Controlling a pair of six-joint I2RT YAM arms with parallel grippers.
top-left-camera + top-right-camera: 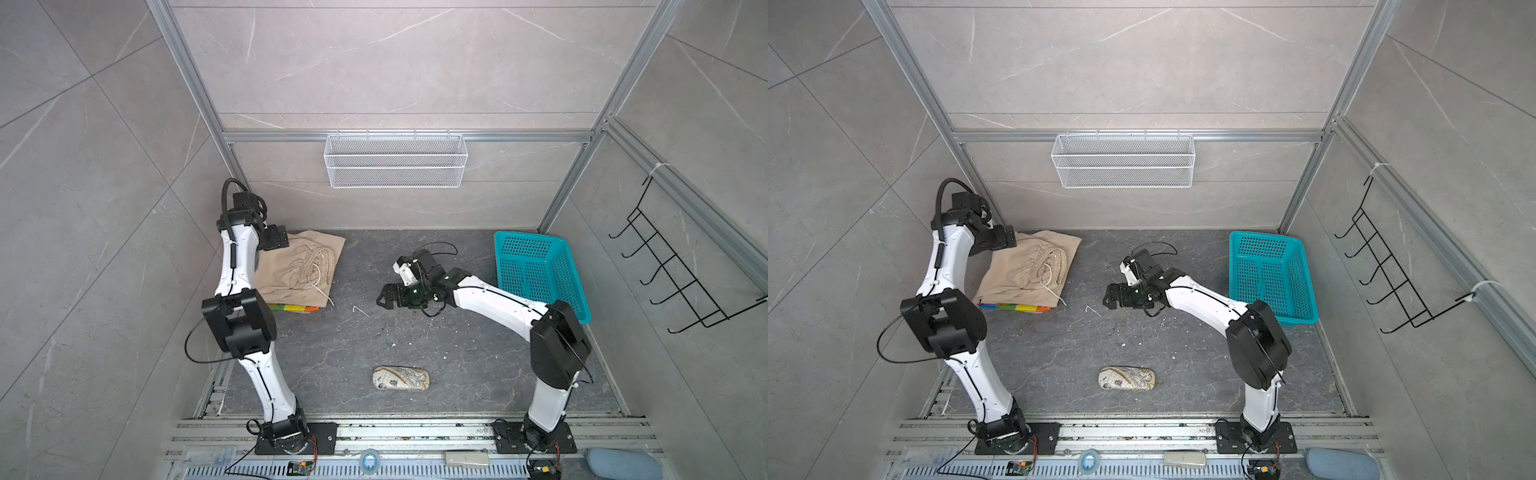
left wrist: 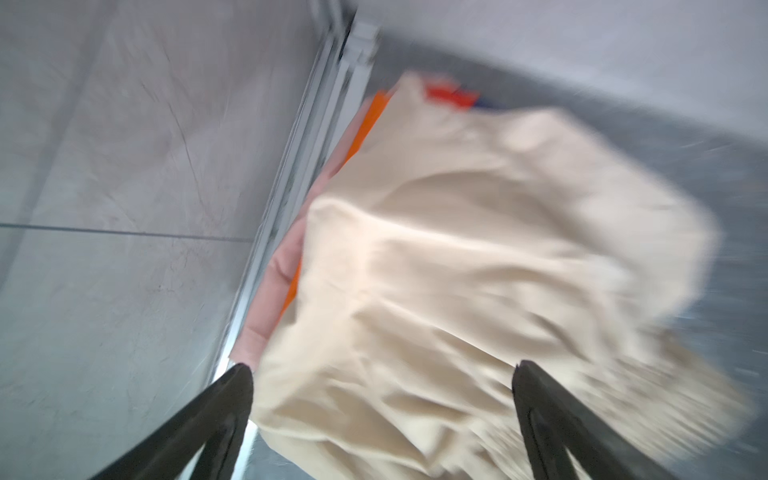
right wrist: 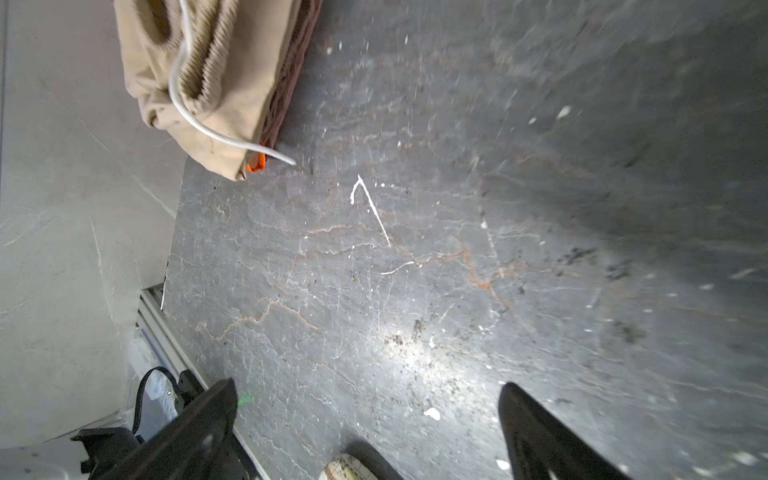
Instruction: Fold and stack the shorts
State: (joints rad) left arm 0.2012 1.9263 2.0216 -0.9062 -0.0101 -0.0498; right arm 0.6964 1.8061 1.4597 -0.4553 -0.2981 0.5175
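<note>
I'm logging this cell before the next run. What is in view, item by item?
beige shorts: one, beige with white drawstring, top of the stack, back left of the table
striped shorts: one, rainbow, under the beige pair, only edges showing
pink shorts: one, pink, in the same stack, edge seen in the left wrist view
basket: one, teal, back right
pouch: one, patterned cream, front middle
wire basket: one, white, back wall
hook rack: one, black, right wall
table: one, dark grey
left gripper: one, black, open over the stack
right gripper: one, black, open over bare table
</note>
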